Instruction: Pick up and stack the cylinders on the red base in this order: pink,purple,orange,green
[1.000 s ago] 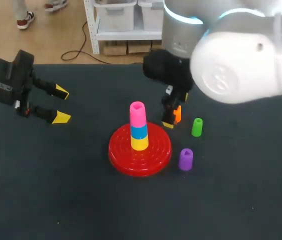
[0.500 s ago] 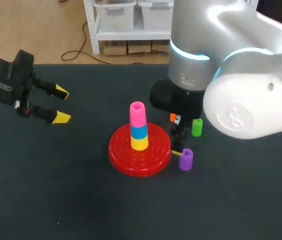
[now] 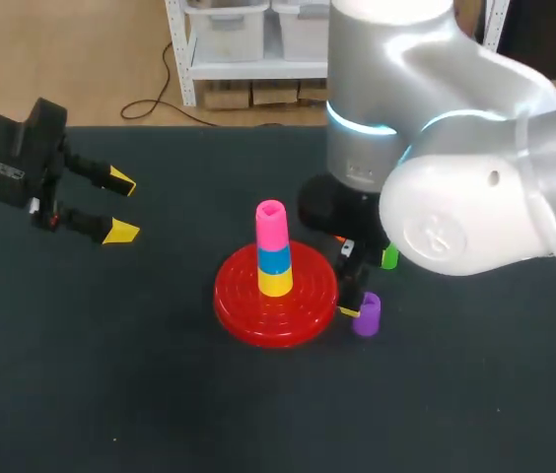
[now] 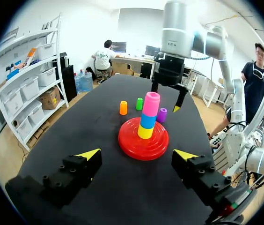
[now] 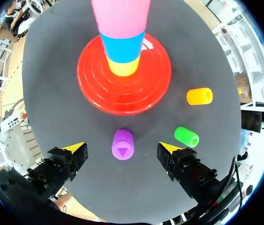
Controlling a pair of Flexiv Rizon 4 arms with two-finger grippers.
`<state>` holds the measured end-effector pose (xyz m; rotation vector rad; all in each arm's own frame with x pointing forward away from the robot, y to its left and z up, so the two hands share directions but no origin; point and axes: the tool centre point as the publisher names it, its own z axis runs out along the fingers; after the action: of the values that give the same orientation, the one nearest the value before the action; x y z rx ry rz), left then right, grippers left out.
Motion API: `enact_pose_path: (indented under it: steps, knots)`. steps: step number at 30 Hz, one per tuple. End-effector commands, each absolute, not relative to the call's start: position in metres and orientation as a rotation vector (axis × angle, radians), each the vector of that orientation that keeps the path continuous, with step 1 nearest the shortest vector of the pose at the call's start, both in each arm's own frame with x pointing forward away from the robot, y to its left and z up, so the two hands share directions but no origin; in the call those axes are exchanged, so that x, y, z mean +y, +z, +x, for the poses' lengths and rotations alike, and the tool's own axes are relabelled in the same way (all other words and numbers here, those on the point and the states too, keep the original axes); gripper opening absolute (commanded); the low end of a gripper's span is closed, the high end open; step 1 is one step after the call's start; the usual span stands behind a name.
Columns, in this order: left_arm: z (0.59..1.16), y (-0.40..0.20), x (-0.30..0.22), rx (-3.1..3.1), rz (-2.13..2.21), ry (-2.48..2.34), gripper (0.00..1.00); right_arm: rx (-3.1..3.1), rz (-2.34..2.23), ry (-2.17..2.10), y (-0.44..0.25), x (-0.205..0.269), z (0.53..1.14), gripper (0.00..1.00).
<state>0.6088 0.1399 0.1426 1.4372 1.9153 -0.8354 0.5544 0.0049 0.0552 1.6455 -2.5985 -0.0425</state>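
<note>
The red base sits mid-table and carries a stack of yellow, blue and the pink cylinder on top. Just right of the base stands the purple cylinder. My right gripper hangs open directly above it; the purple cylinder shows between the spread fingers, untouched. Beyond it stand the green cylinder and the orange cylinder, both upright. In the head view the right arm hides the orange one and most of the green cylinder. My left gripper is open and empty at the far left.
The table is a dark mat. My bulky right arm looms over the back right of the table. Bare mat lies along the front and between the left gripper and the base.
The right gripper has moved from over the orange cylinder toward the front, ending above the purple cylinder, still open. The left arm has stayed put.
</note>
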Motion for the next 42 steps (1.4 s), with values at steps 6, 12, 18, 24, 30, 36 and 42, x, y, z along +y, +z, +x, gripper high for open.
enact_pose_path:
  steps: [6,12,18,24,30,36,42]
  knots:
    - [0.608,0.142,0.140,1.912,1.436,-0.835,1.00,-2.605,1.650,-0.049,0.055,0.001,0.553,1.00]
    - [0.608,0.142,0.140,1.912,1.436,-0.835,1.00,-2.608,1.650,-0.050,0.057,0.002,0.553,1.00]
    - [0.608,0.142,0.140,1.912,1.436,-0.835,1.00,-2.619,1.640,0.005,0.047,0.002,0.551,1.00]
    - [0.608,0.142,0.140,1.912,1.436,-0.835,1.00,-2.629,1.592,0.000,0.027,-0.001,0.549,1.00]
    - [0.608,0.142,0.140,1.912,1.436,-0.835,1.00,-2.642,1.567,-0.026,0.024,0.000,0.552,1.00]
    - [0.608,0.142,0.140,1.912,1.436,-0.835,1.00,-2.668,1.581,-0.037,0.033,-0.002,0.553,0.91]
    - [0.608,0.142,0.140,1.912,1.436,-0.835,1.00,-2.668,1.579,-0.031,0.030,-0.008,0.553,0.75]
